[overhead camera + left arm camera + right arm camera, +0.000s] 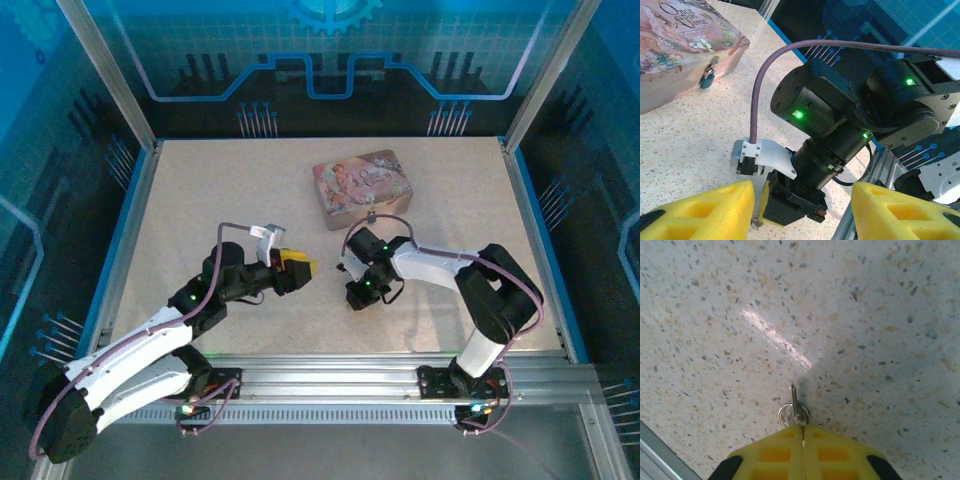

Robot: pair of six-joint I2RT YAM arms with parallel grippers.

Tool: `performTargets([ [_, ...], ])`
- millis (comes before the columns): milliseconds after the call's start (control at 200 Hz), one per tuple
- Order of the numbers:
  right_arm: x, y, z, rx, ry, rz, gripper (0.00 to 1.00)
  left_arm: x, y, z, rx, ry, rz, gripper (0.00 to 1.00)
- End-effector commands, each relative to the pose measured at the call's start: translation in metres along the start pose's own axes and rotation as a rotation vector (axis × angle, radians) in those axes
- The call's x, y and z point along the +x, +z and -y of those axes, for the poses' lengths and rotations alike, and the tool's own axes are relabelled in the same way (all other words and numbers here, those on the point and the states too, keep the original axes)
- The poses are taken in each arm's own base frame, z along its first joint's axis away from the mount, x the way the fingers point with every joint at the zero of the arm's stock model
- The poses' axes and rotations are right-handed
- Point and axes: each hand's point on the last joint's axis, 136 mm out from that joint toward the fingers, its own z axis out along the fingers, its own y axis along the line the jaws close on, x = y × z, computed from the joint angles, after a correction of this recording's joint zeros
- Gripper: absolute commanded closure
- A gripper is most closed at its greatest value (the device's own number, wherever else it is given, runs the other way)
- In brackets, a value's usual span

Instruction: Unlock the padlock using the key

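Key [794, 399]: tiny, stiff, probably slippery; pinched at its head by the clenched right gripper [803, 432] near the worktop's [865, 315] front edge. Padlock [706, 79] hangs on the tin [675, 55]; left gripper [802, 192] is parted and empty.

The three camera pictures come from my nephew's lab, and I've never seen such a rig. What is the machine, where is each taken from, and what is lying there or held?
The machine is two small robot arms bolted to a table's near edge, each ending in a gripper with two yellow foam fingers. The overhead picture looks down from above and behind them; the other two come from cameras on the wrists. On the pale speckled tabletop lies a pink picture-printed rectangular tin, with a tiny dark bluish padlock hanging at its clasp. The left gripper is open and holds nothing. The right gripper, pointing down at the table, is shut on a very small silvery metal key with a ring.
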Motion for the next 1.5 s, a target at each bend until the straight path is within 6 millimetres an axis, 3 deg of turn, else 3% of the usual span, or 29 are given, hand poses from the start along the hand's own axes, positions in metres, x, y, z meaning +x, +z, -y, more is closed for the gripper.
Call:
performTargets([
  [0, -0.001, -0.007, -0.01, -0.033, -0.014, 0.029, 0.96, -0.004, -0.001, 0.002, 0.003, 0.019, 0.024, 0.45],
  [345, -0.006, -0.017, -0.009, -0.022, -0.03, 0.074, 1.0, -0.004, 0.0, -0.003, -0.015, -0.012, 0.041, 0.44],
  [475, -0.021, -0.032, -0.017, -0.042, -0.069, 0.178, 1.0, -0.005, 0.003, -0.005, -0.003, -0.08, 0.047, 0.44],
  [490, -0.015, -0.029, -0.015, -0.045, -0.068, 0.171, 1.0, -0.005, 0.004, -0.005, 0.006, -0.088, 0.047, 0.44],
  [725, -0.035, -0.074, -0.045, -0.161, -0.19, 0.407, 1.0, -0.011, 0.013, 0.006, 0.151, -0.197, 0.05, 0.43],
  [925, -0.043, -0.12, -0.072, -0.257, -0.282, 0.585, 1.0, -0.003, 0.025, 0.014, 0.219, -0.206, -0.022, 0.47],
  [1086, -0.043, -0.143, -0.084, -0.292, -0.323, 0.643, 1.0, 0.004, 0.031, 0.019, 0.235, -0.193, -0.055, 0.48],
  [1491, -0.045, -0.158, -0.101, -0.364, -0.366, 0.676, 1.0, 0.011, 0.039, 0.018, 0.23, -0.198, -0.08, 0.51],
])
